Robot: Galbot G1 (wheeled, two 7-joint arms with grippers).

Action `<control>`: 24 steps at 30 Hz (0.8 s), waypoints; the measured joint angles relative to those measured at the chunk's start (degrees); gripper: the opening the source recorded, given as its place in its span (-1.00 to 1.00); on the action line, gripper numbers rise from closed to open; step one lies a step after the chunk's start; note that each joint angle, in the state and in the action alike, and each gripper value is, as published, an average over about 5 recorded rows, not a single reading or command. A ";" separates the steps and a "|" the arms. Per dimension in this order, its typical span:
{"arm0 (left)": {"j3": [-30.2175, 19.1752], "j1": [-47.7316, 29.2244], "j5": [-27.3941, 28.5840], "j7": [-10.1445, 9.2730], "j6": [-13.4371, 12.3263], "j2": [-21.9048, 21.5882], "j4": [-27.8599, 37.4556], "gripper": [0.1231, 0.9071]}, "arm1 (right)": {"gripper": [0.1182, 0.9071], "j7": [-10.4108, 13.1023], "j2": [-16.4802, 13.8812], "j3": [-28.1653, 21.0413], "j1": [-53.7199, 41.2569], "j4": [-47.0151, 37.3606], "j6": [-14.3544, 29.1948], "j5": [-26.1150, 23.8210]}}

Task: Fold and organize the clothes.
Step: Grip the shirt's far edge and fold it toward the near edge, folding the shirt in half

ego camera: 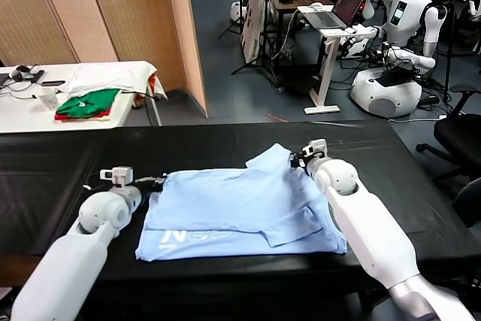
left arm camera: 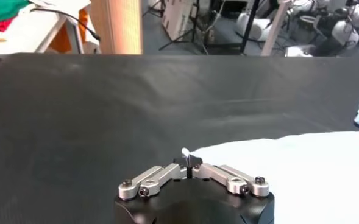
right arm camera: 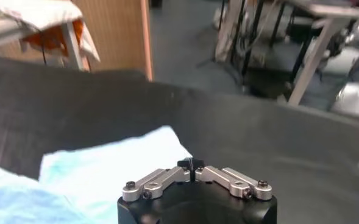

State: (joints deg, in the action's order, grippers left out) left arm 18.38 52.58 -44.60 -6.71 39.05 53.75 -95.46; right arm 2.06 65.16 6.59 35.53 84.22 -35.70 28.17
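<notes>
On the black desk (ego camera: 52,163) I see the T-shirt (ego camera: 233,208) spread flat, long axis running between both arms. My left tool (left arm camera: 189,163) is clamped on its far-left corner; my right tool (ego camera: 298,158) is clamped on its far-right edge.

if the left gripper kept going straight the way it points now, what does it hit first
Probably the table top. The left gripper, jaws shut on the T-shirt edge, points across the bare black table; beyond its far edge stands a wooden screen, though depth is unclear.
</notes>
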 joint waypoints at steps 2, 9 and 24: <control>0.63 1.11 -0.06 -0.03 -0.23 -0.81 -1.62 -0.94 | -0.94 0.06 -0.75 1.02 1.62 2.69 -0.33 -0.20; 3.93 7.06 2.19 0.04 -2.79 -3.85 -7.90 -0.94 | -0.94 0.12 -3.92 4.62 8.56 12.41 -1.45 -3.01; 10.09 20.35 6.29 0.46 -3.87 -3.76 -18.01 -0.94 | -0.94 2.87 -9.80 10.07 24.66 29.96 -6.48 -3.07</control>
State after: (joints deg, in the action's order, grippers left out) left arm 28.46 72.93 -38.31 -6.24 35.18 49.99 -113.47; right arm 4.94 55.36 16.66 60.19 114.17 -42.18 25.11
